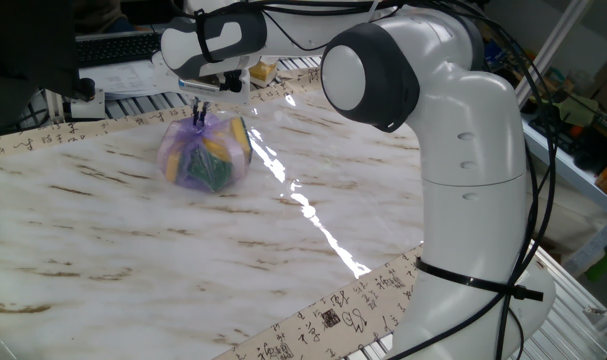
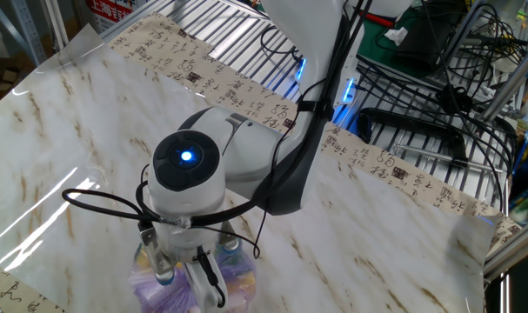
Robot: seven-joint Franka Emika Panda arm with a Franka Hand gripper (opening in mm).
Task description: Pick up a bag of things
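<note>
The bag of things (image 1: 203, 155) is a small translucent purple bag with yellow and dark green items inside. It rests on the marble-patterned table (image 1: 133, 250) at the back left. My gripper (image 1: 199, 110) points down right above it, and its fingers are pinched together on the knot at the bag's top. In the other fixed view the arm's wrist covers most of the bag (image 2: 239, 271); only purple edges show at the bottom of the frame around the gripper (image 2: 187, 283).
The arm's white base (image 1: 473, 200) stands at the table's right side. A keyboard (image 1: 118, 45) and dark equipment (image 1: 23, 50) sit behind the back edge. A black wire rack with cables (image 2: 437, 122) is beyond the far side. Printed paper strips (image 1: 333, 315) border the table.
</note>
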